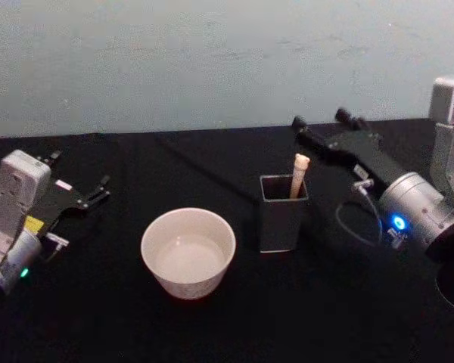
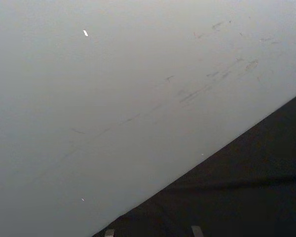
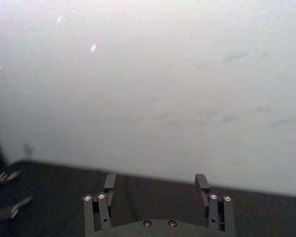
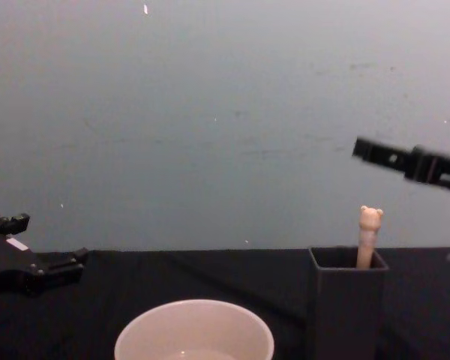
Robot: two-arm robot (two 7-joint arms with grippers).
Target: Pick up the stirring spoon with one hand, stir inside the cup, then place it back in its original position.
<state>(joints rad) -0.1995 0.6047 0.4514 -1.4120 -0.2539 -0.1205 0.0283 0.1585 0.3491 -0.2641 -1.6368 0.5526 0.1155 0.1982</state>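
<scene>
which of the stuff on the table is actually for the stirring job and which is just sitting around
For the job:
stirring spoon, standing in the dark holder, where it goes back
cup, left of the holder
right gripper, open, raised behind the holder

Not in use:
left gripper, open, idle at the table's left
wall behind

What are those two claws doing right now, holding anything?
Left gripper: jaws open, empty, low over the black table.
Right gripper: jaws open, empty, raised beyond the beige bear-headed spoon.
</scene>
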